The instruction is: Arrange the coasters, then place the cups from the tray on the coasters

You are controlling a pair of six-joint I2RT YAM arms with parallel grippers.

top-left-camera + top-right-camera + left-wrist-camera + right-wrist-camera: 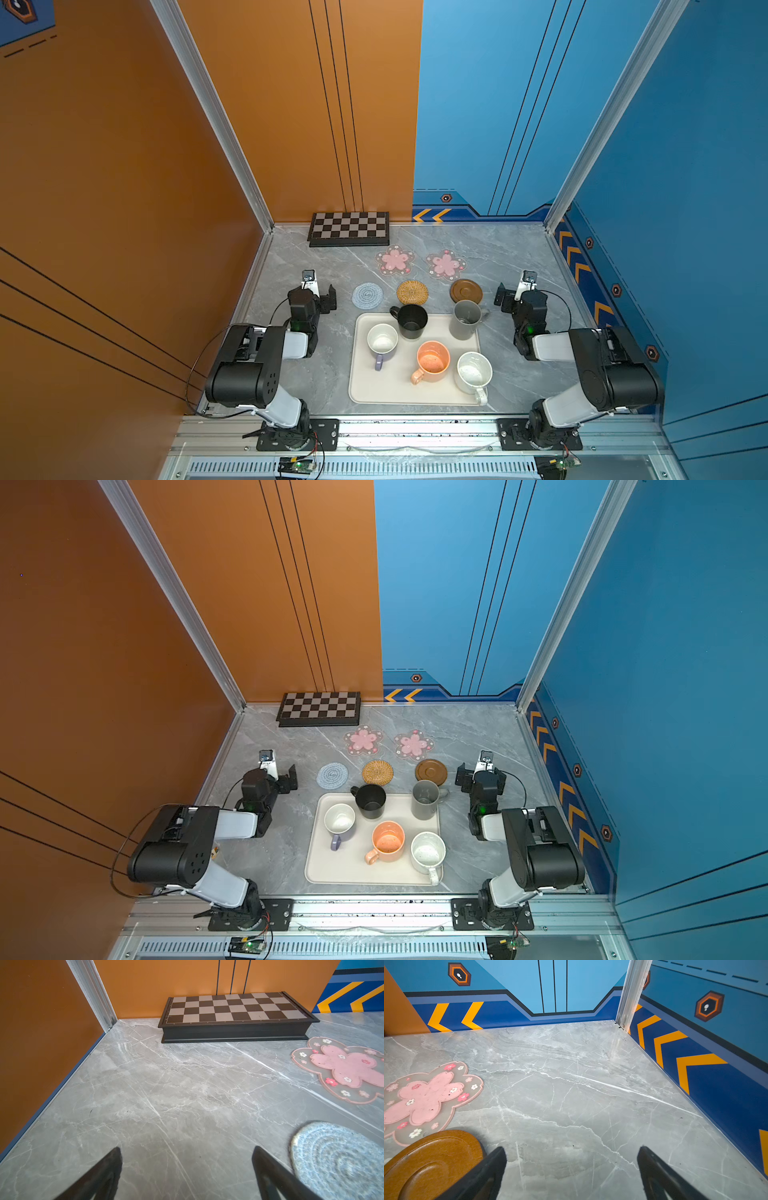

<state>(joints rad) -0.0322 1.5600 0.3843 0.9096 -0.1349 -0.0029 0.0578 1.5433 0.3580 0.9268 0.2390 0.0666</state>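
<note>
Cream tray [361,390] at the table's [519,257] near edge carries all five cups [432,361] packed close, coasters [412,292] laid just beyond, and with left fingers [97,1172] and right fingers [488,1167] spread empty, reaching for the black cup [411,322] might bump the lavender cup [382,340] over.

From the left wrist camera I get only part of one pink flower coaster [345,1068] and the pale-blue woven coaster [340,1159], both running off the frame, the blue one blurred, and just the fingertips of the left gripper [187,1148]. The right wrist camera clips the other pink flower coaster [425,1099] and the brown wooden coaster [431,1163] likewise, a finger of the right gripper [572,1147] covering part of the wooden rim. In both top views the black mug [409,320] and tall grey mug [465,318] hide stretches of the far rim of the tray [365,390], and the mugs' insides are too small to read.
</note>
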